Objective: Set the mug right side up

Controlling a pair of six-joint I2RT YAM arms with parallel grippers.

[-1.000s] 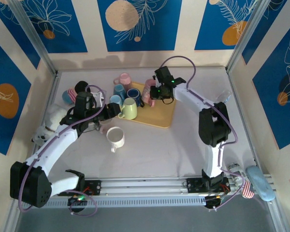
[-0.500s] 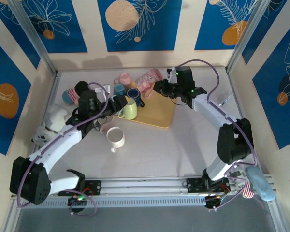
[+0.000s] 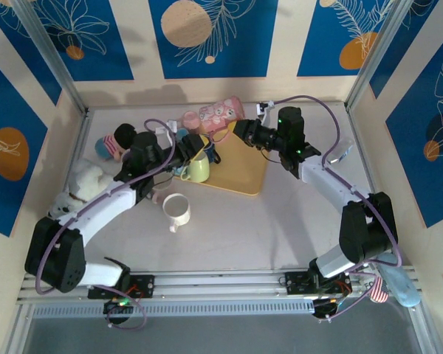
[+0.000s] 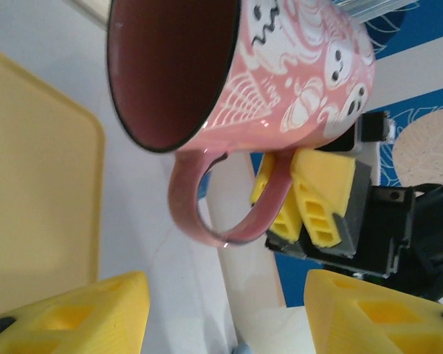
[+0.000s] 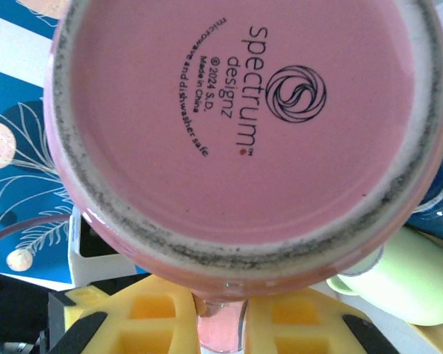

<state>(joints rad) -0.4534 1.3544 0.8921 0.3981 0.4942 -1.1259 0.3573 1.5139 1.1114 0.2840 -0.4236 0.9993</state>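
Observation:
The mug point(image 3: 215, 113) is pink with cartoon prints and hangs in the air above the back of the table, lying on its side. My right gripper point(image 3: 241, 128) is shut on its handle. The right wrist view faces the mug's base point(image 5: 251, 125), with the handle pinched in the right gripper point(image 5: 223, 316). My left gripper point(image 3: 195, 144) is open a little to the mug's left. From the left wrist view the left gripper point(image 4: 225, 313) is empty, and I look into the mug's dark mouth point(image 4: 170, 66), with the right gripper's fingers point(image 4: 321, 199) on the handle.
A yellow tray point(image 3: 240, 175) lies at the back middle. A pale green mug point(image 3: 197, 169) and a dark blue mug point(image 3: 207, 144) crowd its left end. A white mug point(image 3: 176, 209) stands on the table in front. Soft toys point(image 3: 88, 179) sit at the left.
My right gripper has lifted the pink mug off the tray and swung it up and to the back left, tipping it sideways. My left gripper has moved right toward it and opened slightly.

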